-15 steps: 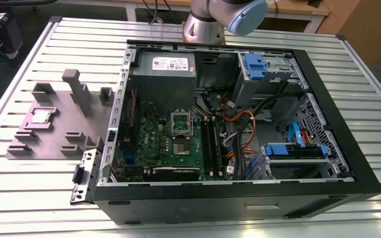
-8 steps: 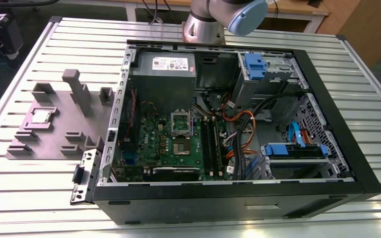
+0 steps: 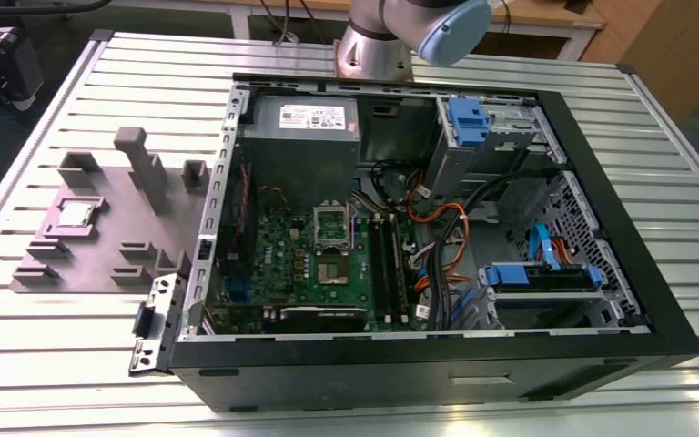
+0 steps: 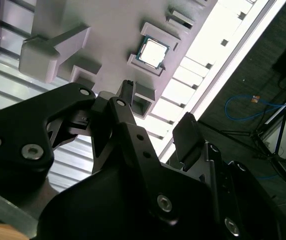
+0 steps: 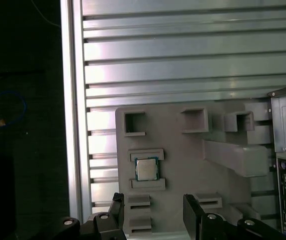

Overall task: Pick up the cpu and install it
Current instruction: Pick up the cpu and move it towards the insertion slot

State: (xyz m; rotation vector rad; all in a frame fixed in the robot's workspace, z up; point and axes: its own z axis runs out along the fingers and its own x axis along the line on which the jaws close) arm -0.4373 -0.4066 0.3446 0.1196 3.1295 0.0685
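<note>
Cpu: the small, flat, square cpu with a silvery metal top and darker rim lies on the grey moulded plastic fixture, at the exterior view's left, well apart from the computer case.
Seat: in the first wrist view the cpu sits between two low raised brackets of the fixture, which flank two opposite edges.
Facing: metal top up and lying level; being square it has no long axis, and its edges run parallel to the slats of the ribbed aluminium table.
Gripper: the black gripper hangs above the fixture, clear of the cpu; its fingers are partly open with nothing between them.
Second wrist view: the cpu lies beyond the gripper, untouched.
Case: the open black computer case lies on its side on the table, showing a green circuit board with a metal-framed socket.
Cut off: the silver arm runs out past the exterior view's upper edge; the gripper's body is clipped by the edge in both wrist views.
Hard to make out: any marking on the cpu's top, and whether the socket's frame is latched.
</note>
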